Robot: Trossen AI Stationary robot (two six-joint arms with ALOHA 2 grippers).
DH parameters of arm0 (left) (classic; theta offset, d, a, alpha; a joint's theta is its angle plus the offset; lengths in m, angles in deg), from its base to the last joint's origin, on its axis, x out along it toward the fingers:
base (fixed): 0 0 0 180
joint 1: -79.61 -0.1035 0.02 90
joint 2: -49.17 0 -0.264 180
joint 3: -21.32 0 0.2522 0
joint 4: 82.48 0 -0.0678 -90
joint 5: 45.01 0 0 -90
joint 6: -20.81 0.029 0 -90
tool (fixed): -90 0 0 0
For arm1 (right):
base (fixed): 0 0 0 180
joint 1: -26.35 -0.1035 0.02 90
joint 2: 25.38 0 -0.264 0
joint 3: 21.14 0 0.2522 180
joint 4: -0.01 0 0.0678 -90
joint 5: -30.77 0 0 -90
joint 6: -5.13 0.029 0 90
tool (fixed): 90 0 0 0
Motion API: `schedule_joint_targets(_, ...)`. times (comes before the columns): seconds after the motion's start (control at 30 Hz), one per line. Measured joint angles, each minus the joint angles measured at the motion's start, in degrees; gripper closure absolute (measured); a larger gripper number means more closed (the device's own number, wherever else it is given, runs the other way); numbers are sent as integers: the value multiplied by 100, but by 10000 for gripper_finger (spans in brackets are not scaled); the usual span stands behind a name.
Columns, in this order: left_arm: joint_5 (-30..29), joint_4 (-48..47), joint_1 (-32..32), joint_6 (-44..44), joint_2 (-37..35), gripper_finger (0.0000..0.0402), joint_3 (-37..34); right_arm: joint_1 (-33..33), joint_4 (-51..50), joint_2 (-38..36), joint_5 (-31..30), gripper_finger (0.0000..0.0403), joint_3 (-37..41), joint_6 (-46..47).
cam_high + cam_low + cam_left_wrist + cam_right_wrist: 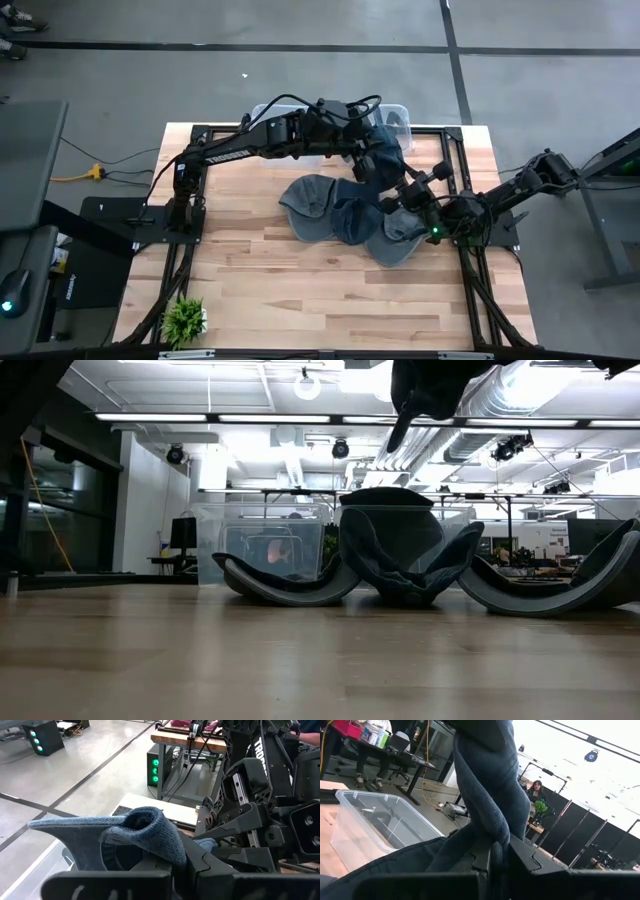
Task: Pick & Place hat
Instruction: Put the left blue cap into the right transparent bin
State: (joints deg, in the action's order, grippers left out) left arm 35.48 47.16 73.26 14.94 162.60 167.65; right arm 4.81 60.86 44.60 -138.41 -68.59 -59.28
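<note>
Small green plant (184,319) on wooden table (300,300).

Light wooden plank tabletop (300,290), pale tan with straight grain lines, filling centre frame in the high view. Faded blue-grey denim hats (318,205) heaped mid-table, one darker navy hat (382,150) above them. Clear, colourless plastic bin (398,118) at upper centre. Small green spiky plant (184,319) at lower left. Matte black arms and frame rails. Grey concrete floor (300,80) crossed by black lines.

Left tool (372,158) clamped shut, raised; right tool (398,192) clamped shut, raised
</note>
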Motion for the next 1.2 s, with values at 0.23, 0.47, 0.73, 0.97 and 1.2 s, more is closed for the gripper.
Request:
schedule_joint_targets(0.23,7,-2,0,1,0,394,0,-112,-26,0,49,379,0,-66)
schedule_joint_targets(0.47,93,-50,0,387,0,358,0,-107,-26,-4,40,379,0,-127)
schedule_joint_targets(0.73,130,57,-2,876,-13,272,0,-107,-109,-142,24,379,0,-162)
schedule_joint_targets(0.97,76,224,0,1326,-313,221,198,-107,-232,-363,29,379,0,-261)
schedule_joint_targets(1.2,-188,-389,-2,1573,-828,216,224,-109,-443,-751,134,379,-151,-548)
